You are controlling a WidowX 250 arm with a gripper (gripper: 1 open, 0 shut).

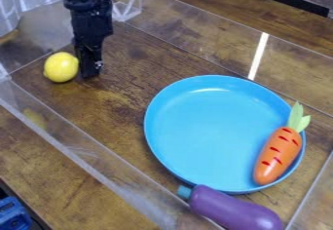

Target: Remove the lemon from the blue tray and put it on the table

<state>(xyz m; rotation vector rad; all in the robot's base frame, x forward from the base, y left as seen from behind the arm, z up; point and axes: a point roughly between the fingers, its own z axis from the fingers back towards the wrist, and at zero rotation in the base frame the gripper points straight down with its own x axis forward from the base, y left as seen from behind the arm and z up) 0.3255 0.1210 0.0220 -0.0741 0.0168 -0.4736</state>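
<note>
Lemon (60, 67): lay on the table (169, 49), well apart from the blue tray (215, 132). Gripper (90, 70): beside lemon, fingers pressed together, holding nothing.

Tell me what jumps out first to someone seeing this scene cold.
The big blue tray at lower right dominates, bare inside except for an orange carrot lying over its right rim, with a purple eggplant just below it. At upper left, the black claw points down at the table, shut, with the yellow lemon right beside it on the wood.
</note>
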